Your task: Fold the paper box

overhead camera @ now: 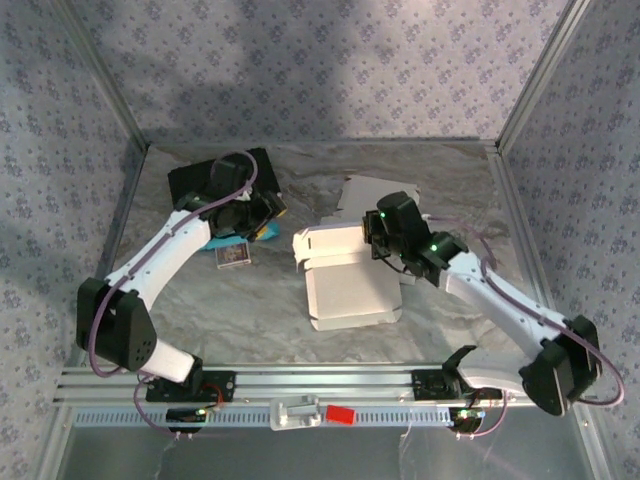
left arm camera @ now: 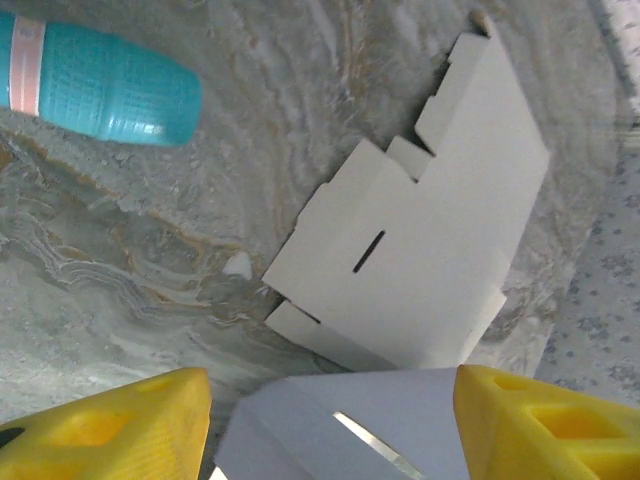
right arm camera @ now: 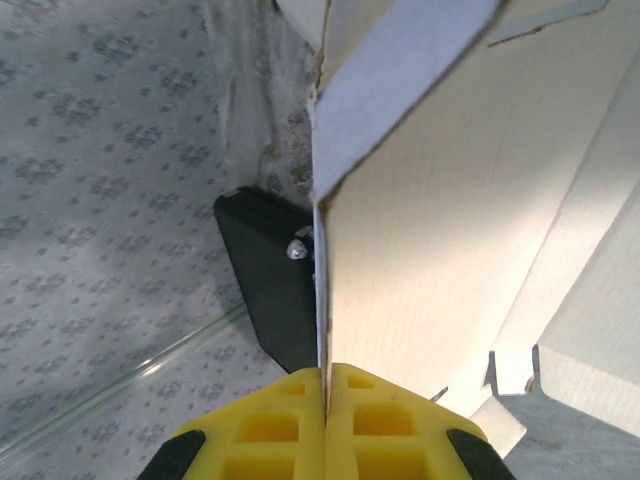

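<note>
The white paper box (overhead camera: 345, 290) lies open in the middle of the table, its back flap (overhead camera: 328, 241) standing up. My right gripper (overhead camera: 373, 240) (right arm camera: 323, 378) is shut on the edge of that upright panel (right arm camera: 430, 240), which runs straight up from between the yellow fingers (right arm camera: 400, 425). My left gripper (overhead camera: 272, 210) (left arm camera: 335, 425) hovers to the left of the box, open. Its yellow fingers (left arm camera: 110, 425) stand far apart, with a slotted white flap (left arm camera: 350, 415) showing between them. I cannot tell whether either finger touches it.
A second flat cardboard blank (overhead camera: 365, 192) (left arm camera: 420, 250) lies behind the box. A teal bottle (left arm camera: 100, 90), a small printed carton (overhead camera: 233, 256) and a black mat (overhead camera: 200, 180) sit at the back left. Patterned walls close in the table.
</note>
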